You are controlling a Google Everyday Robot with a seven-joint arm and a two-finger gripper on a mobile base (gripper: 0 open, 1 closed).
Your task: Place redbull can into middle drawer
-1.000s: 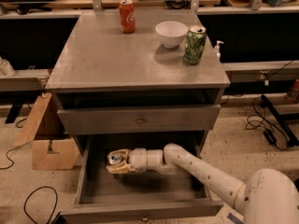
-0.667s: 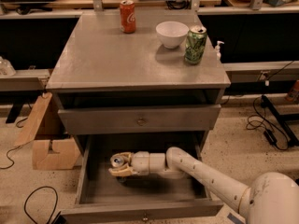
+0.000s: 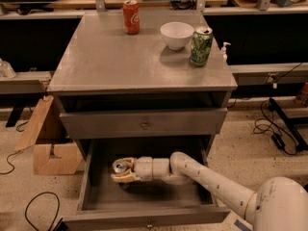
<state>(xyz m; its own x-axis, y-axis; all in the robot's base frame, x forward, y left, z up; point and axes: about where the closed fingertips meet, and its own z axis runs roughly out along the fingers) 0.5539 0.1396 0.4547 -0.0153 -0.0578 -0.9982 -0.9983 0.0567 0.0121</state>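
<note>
Redbull can: slim, thin-walled, probably light and slick, easily dented. Hand is clasping its body, low inside the middle drawer, left side.

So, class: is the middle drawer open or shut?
Open: the middle drawer is pulled out, its tray visible, with the gripper inside holding the redbull can.

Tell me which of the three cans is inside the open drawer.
The redbull can, silver top showing, held by the gripper inside the middle drawer; the red cola can and green can stand on the cabinet top.
</note>
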